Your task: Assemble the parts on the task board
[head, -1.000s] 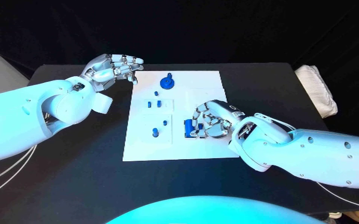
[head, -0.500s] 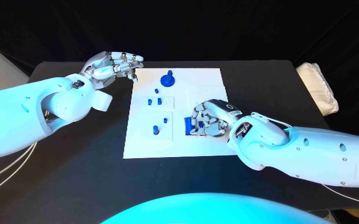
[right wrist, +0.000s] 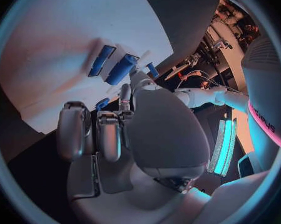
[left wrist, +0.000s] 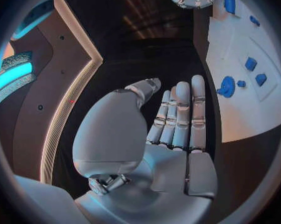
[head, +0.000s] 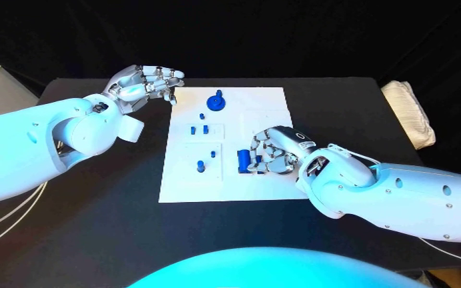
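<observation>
The white task board [head: 269, 105] lies in the middle of the black table. A round blue part [head: 216, 105] stands at its far end, and several small blue parts [head: 199, 130] stand along its left half. A blue block [head: 244, 161] stands near the board's middle. My right hand [head: 275, 152] rests over the board beside that block, fingers curled, holding nothing. The right wrist view shows blue parts [right wrist: 122, 68] on the board [right wrist: 60, 45] just past my curled right hand [right wrist: 115, 129]. My left hand [head: 146, 85] hovers off the board's far left corner, fingers straight, holding nothing.
A folded white cloth [head: 408, 116] lies at the table's right edge. Bare black table [head: 106, 221] stretches left of and in front of the board. The left wrist view shows my left hand [left wrist: 175, 129] beside the board [left wrist: 240, 109].
My right hand has shifted slightly to the right over the board, uncovering more of the blue block, with fingers still curled. The left hand has stayed where it was.
</observation>
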`<state>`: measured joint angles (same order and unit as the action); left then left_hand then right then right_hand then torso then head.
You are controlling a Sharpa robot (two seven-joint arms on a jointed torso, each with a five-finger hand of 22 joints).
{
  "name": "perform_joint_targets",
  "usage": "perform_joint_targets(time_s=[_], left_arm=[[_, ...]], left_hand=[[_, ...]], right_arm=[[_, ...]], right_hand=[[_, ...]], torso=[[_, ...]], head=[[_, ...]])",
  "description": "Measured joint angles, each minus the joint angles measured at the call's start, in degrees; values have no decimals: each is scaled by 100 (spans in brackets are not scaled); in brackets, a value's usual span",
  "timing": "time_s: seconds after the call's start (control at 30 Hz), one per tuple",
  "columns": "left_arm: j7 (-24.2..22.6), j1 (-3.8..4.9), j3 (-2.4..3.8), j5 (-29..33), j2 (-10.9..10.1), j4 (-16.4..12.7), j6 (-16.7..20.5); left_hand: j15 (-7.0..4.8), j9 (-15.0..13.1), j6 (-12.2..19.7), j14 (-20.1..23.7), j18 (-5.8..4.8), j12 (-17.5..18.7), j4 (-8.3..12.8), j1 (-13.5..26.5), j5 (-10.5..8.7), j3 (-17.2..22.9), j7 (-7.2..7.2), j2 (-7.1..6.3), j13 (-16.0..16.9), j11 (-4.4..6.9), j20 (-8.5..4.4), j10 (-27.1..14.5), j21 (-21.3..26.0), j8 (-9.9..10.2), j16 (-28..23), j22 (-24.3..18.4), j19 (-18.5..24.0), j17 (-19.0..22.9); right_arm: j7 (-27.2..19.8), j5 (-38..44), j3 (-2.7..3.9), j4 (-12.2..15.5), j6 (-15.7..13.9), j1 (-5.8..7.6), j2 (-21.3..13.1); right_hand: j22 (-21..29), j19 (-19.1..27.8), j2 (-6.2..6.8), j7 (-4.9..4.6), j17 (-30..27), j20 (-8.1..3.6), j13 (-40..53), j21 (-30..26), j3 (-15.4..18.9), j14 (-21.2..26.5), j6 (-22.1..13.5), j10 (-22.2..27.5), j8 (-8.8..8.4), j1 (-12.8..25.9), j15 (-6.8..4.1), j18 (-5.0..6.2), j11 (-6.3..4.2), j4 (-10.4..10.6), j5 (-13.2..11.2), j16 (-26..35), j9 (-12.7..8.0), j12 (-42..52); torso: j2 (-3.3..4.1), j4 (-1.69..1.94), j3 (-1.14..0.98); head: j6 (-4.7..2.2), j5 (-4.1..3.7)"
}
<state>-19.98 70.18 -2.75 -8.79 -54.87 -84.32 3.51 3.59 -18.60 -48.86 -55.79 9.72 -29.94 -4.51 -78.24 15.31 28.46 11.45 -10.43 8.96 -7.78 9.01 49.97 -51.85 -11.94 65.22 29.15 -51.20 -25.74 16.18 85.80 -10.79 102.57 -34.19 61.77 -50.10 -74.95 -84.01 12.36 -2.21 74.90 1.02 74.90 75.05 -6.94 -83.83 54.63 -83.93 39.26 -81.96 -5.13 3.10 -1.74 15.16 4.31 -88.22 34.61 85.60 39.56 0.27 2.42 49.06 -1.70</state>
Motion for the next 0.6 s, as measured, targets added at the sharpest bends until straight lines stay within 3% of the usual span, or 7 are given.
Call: perform_joint_targets(time_s=[0.13, 0.23, 0.3, 0.37, 0.47, 0.53, 0.6], left_arm=[[4, 0, 0, 0, -2, 0, -2], [4, -2, 0, 1, 1, 9, -2], [4, -14, 0, 3, 16, 32, -2], [-5, -45, 0, 15, 53, 71, 3], [-37, -115, 0, 39, 167, 186, 14], [-72, -155, 0, 75, 279, 305, 26], [-123, -200, 0, 128, 404, 456, 46]], left_hand=[[0, 0, 0, 0, 0, 0, 0, 0, 0, 0, 0, 0, 0, 0, 0, 0, 0, 0, 0, 0, 0, 0], [2, 0, 0, 2, 0, 0, 0, 0, 0, 0, 0, 0, 0, 0, 0, 0, 0, 0, 0, 0, 0, 0], [21, 4, 0, 21, 0, 0, -17, 0, 0, -17, 0, 0, -4, 0, 0, 0, 11, 0, -10, -9, 0, 1], [28, 6, 21, 97, 0, -19, -34, 0, 0, -34, -21, 0, -8, 0, 0, 0, 73, 0, -68, -29, 0, 1], [68, 11, 21, 503, 0, -58, -120, 0, 0, -41, -21, 0, -32, -3, 68, 3, 404, -46, -442, -202, 262, 149], [143, 11, 21, 829, -1, -11, -186, 0, 0, -25, -21, 0, -96, -31, 148, 31, 795, -95, -904, -422, 503, 352], [252, 8, 21, 1082, -2, 214, -248, -1, -22, 9, -21, -1, -243, -75, 279, 60, 1308, -152, -1542, -722, 717, 638]], right_arm=[[-296, -355, 1, 34, -84, 0, -105], [-657, -818, 8, 13, -171, 9, -160], [-1018, -1313, 16, -79, -227, 39, -172], [-1422, -1902, 33, -249, -259, 90, -166], [-2013, -2847, 83, -694, -261, 194, -94], [-2348, -3449, 125, -1020, -246, 252, -25], [-2698, -4120, 168, -1450, -203, 293, 112]], right_hand=[[0, 0, 32, -68, 0, 0, 5, -389, 167, 0, -175, -3, -14, 24, 0, -1, 5, 152, 12, 95, 14, -352], [0, 2, -17, -165, 0, 6, 5, -706, 280, -18, -385, 9, -203, 69, 65, 4, 115, 138, 81, 204, -29, -594], [1, 68, -91, -240, 0, 96, 4, -1277, 281, -19, -503, 228, -339, 23, 125, 170, 202, 137, 125, 442, -84, -961], [34, 230, -210, -321, 0, 183, 13, -1959, 268, -15, -633, 527, -519, -97, 201, 255, 269, 128, 183, 765, -157, -1390], [1081, 1100, -300, -487, -1037, 337, -654, -4615, 74, 590, -854, 1824, -884, -316, 380, 645, 452, 120, 203, 2312, -396, -3284], [1541, 1388, -324, -561, -2015, 421, -1417, -5372, -89, 1234, -943, 2463, -1060, -459, 456, 666, 537, 127, 258, 3524, -541, -4369], [2095, 1541, -285, -597, -2654, 497, -2354, -5978, -438, 1612, -933, 2622, -1280, -583, 506, 666, 596, 153, 269, 4568, -771, -5231]], torso=[[-9, -3, 2], [-23, -15, 9], [-40, -32, 14], [-64, -48, 24], [-105, -69, 30], [-136, -73, 31], [-174, -72, 34]], head=[[-21, 7], [-64, 14], [-113, 20], [-174, 25], [-293, 39], [-377, 44], [-464, 52]])
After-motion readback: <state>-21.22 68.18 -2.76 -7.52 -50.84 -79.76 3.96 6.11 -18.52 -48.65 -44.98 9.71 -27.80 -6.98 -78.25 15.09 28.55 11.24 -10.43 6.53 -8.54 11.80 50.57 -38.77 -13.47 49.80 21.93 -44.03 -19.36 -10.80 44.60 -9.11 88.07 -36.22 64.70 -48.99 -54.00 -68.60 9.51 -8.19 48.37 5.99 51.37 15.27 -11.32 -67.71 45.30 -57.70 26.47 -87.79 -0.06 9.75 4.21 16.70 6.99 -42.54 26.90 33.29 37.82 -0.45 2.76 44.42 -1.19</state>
